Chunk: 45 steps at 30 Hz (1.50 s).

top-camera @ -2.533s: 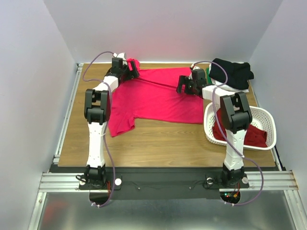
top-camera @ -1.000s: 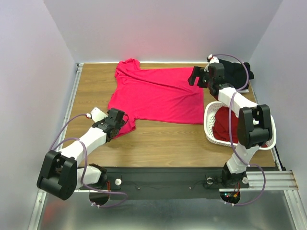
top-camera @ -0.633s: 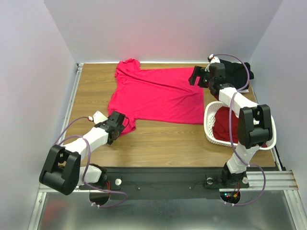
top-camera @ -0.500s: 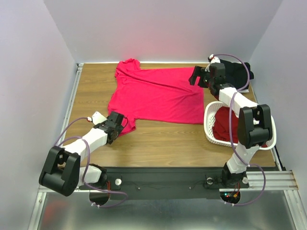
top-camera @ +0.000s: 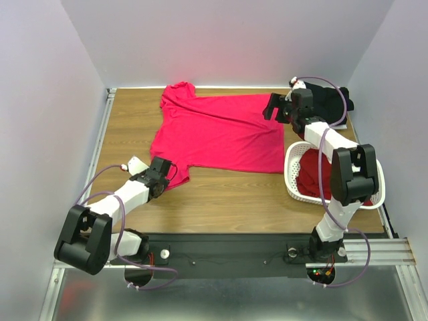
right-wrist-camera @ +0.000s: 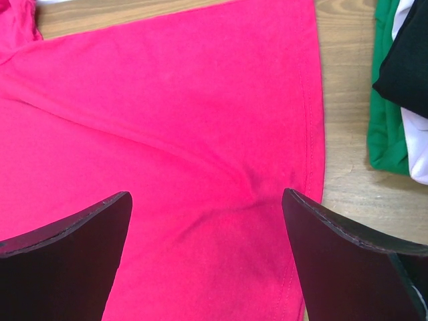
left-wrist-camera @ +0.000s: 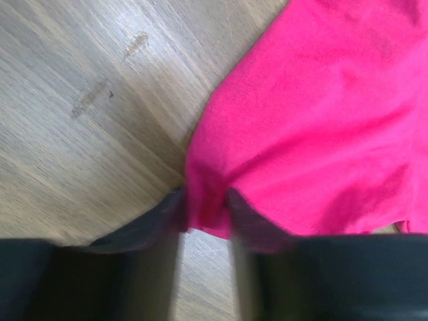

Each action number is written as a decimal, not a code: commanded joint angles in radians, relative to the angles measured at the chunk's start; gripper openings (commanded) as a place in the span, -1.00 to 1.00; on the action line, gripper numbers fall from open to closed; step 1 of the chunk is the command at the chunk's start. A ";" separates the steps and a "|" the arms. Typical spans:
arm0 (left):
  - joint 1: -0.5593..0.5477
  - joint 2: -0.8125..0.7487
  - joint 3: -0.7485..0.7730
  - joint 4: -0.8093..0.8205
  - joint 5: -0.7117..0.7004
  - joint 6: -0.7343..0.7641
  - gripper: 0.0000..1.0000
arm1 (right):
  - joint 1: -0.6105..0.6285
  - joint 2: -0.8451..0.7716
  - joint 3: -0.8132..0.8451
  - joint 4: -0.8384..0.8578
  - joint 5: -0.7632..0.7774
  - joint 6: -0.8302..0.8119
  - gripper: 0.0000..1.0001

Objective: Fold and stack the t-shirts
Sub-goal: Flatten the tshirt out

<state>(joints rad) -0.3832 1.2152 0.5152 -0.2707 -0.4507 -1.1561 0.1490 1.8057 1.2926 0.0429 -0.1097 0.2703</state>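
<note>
- Closing on the pink shirt (top-camera: 221, 134) at its near-left corner, the left gripper (top-camera: 164, 175) lies low over the table (top-camera: 234, 194), its arm stretched out along the wood.
- In the left wrist view the left gripper (left-wrist-camera: 206, 214) is closing both fingers on a small fold of the pink shirt (left-wrist-camera: 314, 114), with bare wood to the left of it.
- The pink shirt is spread flat across the far middle of the table, one flap bunched at the far-left corner and another reaching toward the near-left, where the left gripper is closing on it.
- The right gripper (top-camera: 273, 107) hovers at the shirt's far-right corner, its fingers set wide apart and holding nothing.
- In the right wrist view the right gripper (right-wrist-camera: 207, 221) straddles the pink shirt (right-wrist-camera: 180, 114) near its stitched right edge; whether the fingertips touch the cloth I cannot tell.
- A folded black shirt (top-camera: 331, 100) sits in the far-right corner, just behind the right gripper.
- The right wrist view shows that black shirt (right-wrist-camera: 408, 60) lying on a white shirt (right-wrist-camera: 418, 154) and a green shirt (right-wrist-camera: 384, 134), with a narrow strip of wood between the stack and the pink shirt.
- A crumpled red shirt (top-camera: 311, 175) lies inside the basket (top-camera: 374, 167), which stands on the right side of the table, just beside the pink shirt's near-right corner.
</note>
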 commanded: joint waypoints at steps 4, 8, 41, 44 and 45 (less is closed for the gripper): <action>0.006 -0.060 -0.038 0.005 0.006 0.071 -0.77 | -0.009 0.004 -0.012 0.063 -0.005 0.014 1.00; 0.006 -0.114 -0.040 0.045 0.001 0.136 -1.00 | -0.011 0.001 -0.016 0.063 -0.010 0.012 1.00; 0.047 0.215 0.213 0.772 0.119 0.768 -1.00 | 0.196 -0.167 -0.392 0.023 0.260 0.089 0.99; 0.047 0.199 0.207 0.781 0.129 0.777 -1.00 | 0.213 -0.209 -0.441 -0.011 0.315 0.110 0.99; 0.047 0.192 0.204 0.785 0.132 0.777 -1.00 | 0.216 -0.227 -0.459 -0.015 0.327 0.115 0.99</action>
<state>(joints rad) -0.3363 1.4647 0.6910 0.4488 -0.3218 -0.4145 0.3431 1.6489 0.8799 0.0586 0.0902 0.3496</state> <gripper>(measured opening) 0.033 0.996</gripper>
